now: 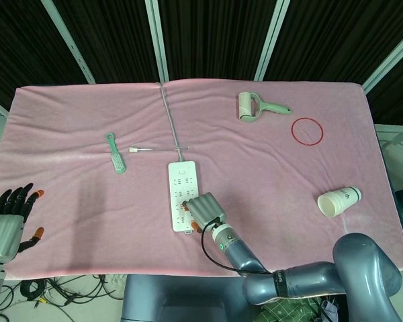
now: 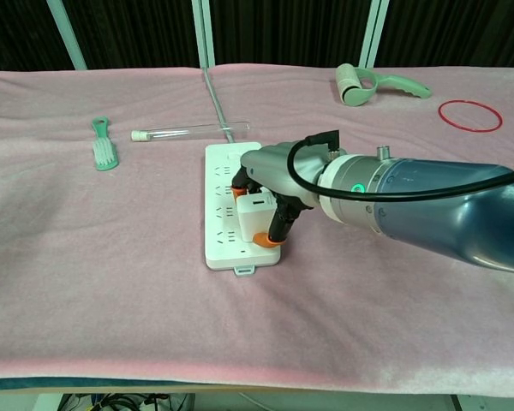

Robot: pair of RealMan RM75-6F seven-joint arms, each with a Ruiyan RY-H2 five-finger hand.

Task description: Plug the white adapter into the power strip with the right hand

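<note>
The white power strip lies lengthwise in the middle of the pink cloth, its grey cable running to the far edge. My right hand is over the strip's near end and grips the white adapter, which sits low against the strip's face. Orange fingertips press beside the adapter. Whether the prongs are in a socket is hidden. My left hand hovers open at the table's near left corner, holding nothing.
A green brush and a glass tube lie left of the strip. A green lint roller and a red ring are at the far right. A paper cup lies on its side at the right.
</note>
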